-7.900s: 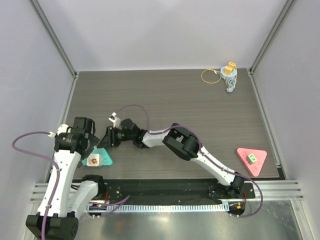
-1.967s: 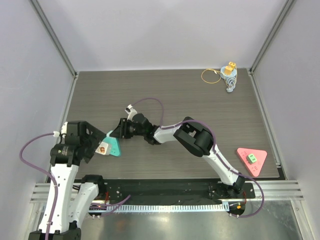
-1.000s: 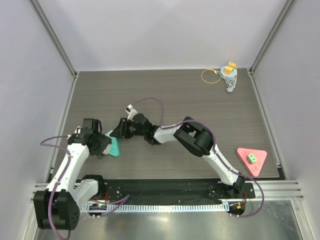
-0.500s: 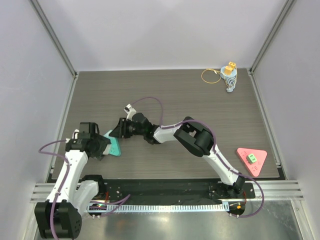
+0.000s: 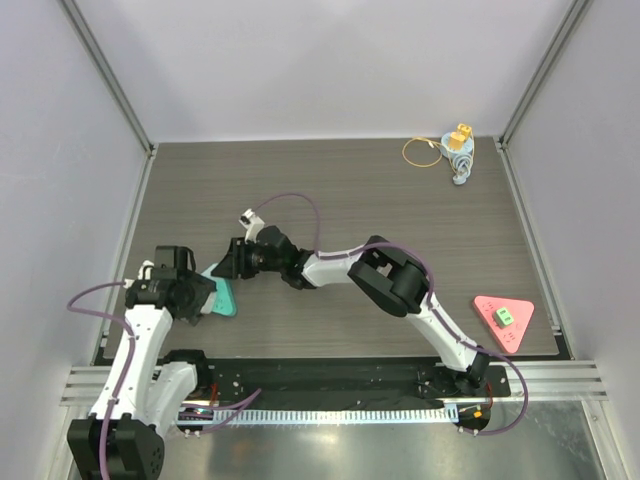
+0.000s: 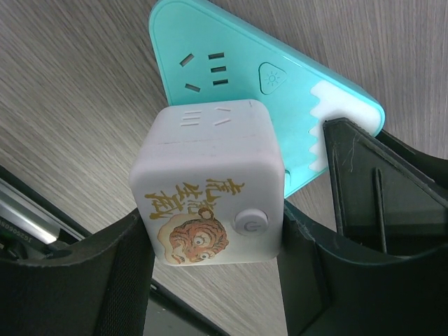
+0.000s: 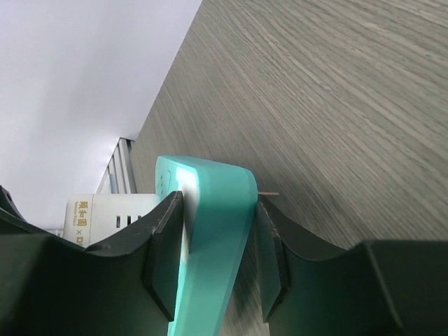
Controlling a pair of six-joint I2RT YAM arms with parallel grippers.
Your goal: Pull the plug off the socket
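Two grips: I see both near the left edge.
Left gripper: clamped on plug.
Right gripper: clamped on socket.

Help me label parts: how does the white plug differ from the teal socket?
The plug is a white rounded cube with a tiger cartoon; the socket is a flat teal triangle. The plug is gripped by the left gripper; the socket's edge is clamped in the right gripper. Both carry outlet slots and a button.
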